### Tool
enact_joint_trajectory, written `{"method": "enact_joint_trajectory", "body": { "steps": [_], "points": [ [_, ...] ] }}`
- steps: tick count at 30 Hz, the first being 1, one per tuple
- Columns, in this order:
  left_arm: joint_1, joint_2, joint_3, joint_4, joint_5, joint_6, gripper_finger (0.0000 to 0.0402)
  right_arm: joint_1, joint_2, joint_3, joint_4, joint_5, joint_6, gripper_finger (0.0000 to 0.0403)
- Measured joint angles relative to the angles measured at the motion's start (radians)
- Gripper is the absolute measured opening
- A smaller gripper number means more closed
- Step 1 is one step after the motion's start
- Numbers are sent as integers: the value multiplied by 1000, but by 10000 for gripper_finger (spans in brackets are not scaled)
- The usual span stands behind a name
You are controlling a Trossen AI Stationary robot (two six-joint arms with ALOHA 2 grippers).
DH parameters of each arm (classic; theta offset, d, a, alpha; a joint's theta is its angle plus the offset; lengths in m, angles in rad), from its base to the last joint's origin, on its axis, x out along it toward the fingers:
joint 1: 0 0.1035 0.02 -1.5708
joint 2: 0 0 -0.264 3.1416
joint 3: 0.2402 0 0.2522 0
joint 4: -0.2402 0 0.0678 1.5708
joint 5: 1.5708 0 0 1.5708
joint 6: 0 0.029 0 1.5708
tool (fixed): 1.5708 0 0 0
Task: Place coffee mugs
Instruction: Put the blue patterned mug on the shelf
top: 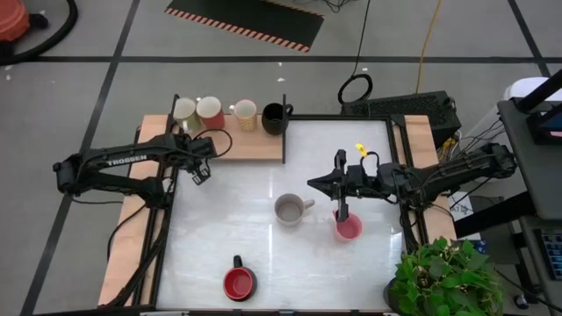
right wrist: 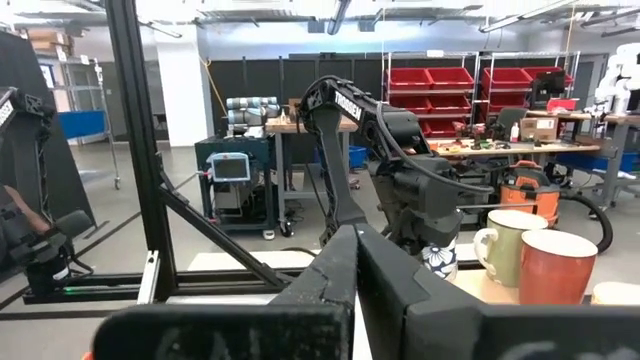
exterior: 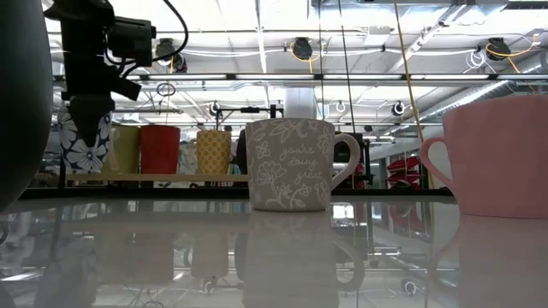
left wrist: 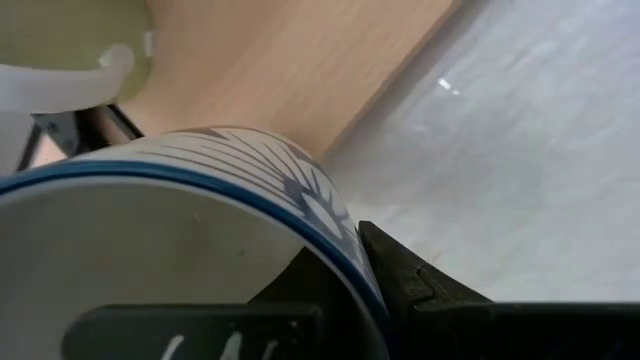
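Note:
My left gripper [top: 200, 170] hangs just off the near edge of the wooden board, shut on a white mug with a blue flower pattern [exterior: 86, 141]. Cream [top: 184, 110], red [top: 210, 112], tan [top: 245, 112] and black [top: 276, 117] mugs stand on the board. A grey mug [top: 290, 209], a pink mug [top: 350, 230] and a red mug [top: 239, 283] stand upright on the white table. My right gripper [top: 312, 183] is shut and points level toward the table's left, above the table between the grey and pink mugs, holding nothing. My left gripper holds the white-and-blue mug by its rim [left wrist: 335, 235], one finger inside the cup and one finger [left wrist: 405, 285] outside the wall. The fingers come from above, pointing down. The mug hangs upright, lifted clear of the table beside the board.
The wooden board [top: 255, 145] lies along the far left part of the table. A potted plant [top: 439, 276] stands at the near right corner. A black frame runs along the table's edges. Open tabletop lies between the board and the grey mug.

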Motion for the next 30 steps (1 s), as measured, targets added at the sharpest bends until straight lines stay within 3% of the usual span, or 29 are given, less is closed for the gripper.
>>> {"method": "enact_joint_trajectory", "body": {
  "steps": [30],
  "points": [
    [73,0,0,131,98,49,28,-25,0,0,12,-1,-21,4]
  ]
}}
